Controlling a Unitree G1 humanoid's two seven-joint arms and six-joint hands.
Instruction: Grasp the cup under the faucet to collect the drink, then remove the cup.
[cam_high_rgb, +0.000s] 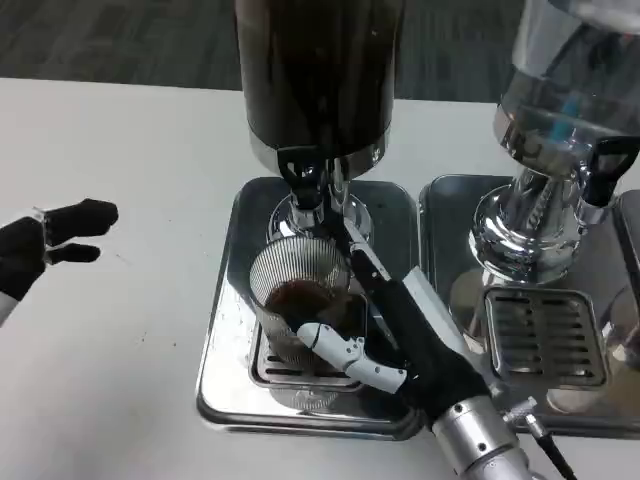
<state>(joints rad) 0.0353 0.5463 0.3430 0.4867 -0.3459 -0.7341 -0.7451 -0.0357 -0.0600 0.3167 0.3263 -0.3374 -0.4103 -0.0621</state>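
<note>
We see the right hand (400, 335) open beside the upright ribbed cup (300, 290), part-filled and standing on the drip tray (225, 330) directly under the faucet (300, 178), while the left hand (45, 245) waits loosely spread over the bench (120, 180) at nine o'clock.

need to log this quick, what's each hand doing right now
Left hand: open, holding nothing, fingers apart over the white table.
Right hand: open beside the ribbed glass cup under the dark dispenser's faucet.
</note>
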